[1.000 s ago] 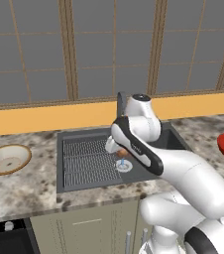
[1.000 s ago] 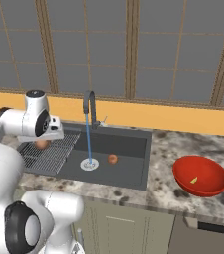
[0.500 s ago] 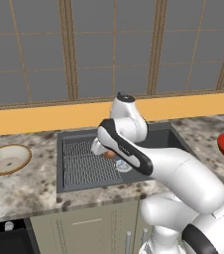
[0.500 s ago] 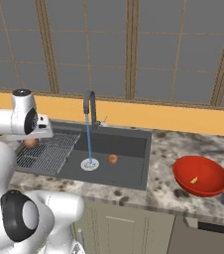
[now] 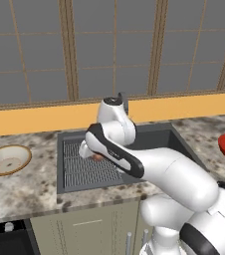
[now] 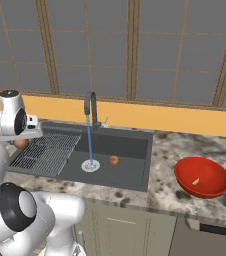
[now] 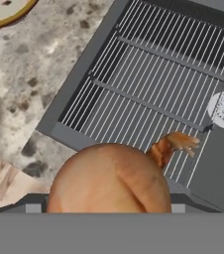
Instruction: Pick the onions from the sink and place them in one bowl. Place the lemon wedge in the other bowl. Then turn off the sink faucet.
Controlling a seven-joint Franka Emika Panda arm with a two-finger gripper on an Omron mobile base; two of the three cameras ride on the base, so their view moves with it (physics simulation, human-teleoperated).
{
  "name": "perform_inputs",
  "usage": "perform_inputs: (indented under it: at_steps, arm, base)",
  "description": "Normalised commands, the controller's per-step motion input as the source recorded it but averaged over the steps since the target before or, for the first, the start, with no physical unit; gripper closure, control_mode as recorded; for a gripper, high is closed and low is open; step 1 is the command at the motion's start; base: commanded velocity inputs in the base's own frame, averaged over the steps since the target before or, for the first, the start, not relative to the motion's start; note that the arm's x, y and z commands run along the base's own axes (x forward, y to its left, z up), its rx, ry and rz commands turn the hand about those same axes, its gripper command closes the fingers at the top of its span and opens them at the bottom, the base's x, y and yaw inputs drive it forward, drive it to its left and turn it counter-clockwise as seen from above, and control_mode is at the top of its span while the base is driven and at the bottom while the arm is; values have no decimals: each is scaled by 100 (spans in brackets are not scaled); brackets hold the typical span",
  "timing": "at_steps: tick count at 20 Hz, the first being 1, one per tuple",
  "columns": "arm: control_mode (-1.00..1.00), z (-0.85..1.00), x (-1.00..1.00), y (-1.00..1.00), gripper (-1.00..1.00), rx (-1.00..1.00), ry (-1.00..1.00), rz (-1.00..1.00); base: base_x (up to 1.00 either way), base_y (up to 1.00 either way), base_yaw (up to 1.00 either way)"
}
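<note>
My gripper [image 5: 95, 155] is shut on one onion [image 7: 109, 183], held above the left part of the ribbed rack [image 7: 153, 84] in the sink [image 5: 149, 142]. That onion [image 6: 20, 143] peeks out beside the hand in the right base view. The second onion [image 6: 114, 160] lies on the sink floor near the white drain [image 6: 90, 165]. The beige bowl [image 5: 7, 159] stands on the counter left of the sink; its rim [image 7: 5, 12] shows in the hand view's top left corner. The red bowl [image 6: 202, 177] holds the lemon wedge [image 6: 196, 181]. Water [image 6: 89, 142] runs from the faucet [image 6: 91, 107].
Speckled stone counter [image 5: 30, 189] surrounds the sink. A strip of counter [image 7: 29, 84] lies between the sink's left wall and the beige bowl. Windows and an orange backsplash [image 6: 185, 122] stand behind. The faucet's pale lever [image 6: 105, 121] sits at its right side.
The arm has swung left across the sink with the onion in its grip, from near the drain to over the rack's left part. The other things have not moved.
</note>
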Motion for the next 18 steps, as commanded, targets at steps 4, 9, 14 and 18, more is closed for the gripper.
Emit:
perform_inputs:
  at_steps: [4,9,14,18]
  arm:
    - [-100,0,0,33,100,0,0,0]
    - [-100,0,0,33,100,0,0,0]
    - [-100,0,0,35,100,0,0,0]
    - [-100,0,0,42,100,0,0,1]
  base:
    - [0,0,0]
    - [0,0,0]
    - [0,0,0]
    - [0,0,0]
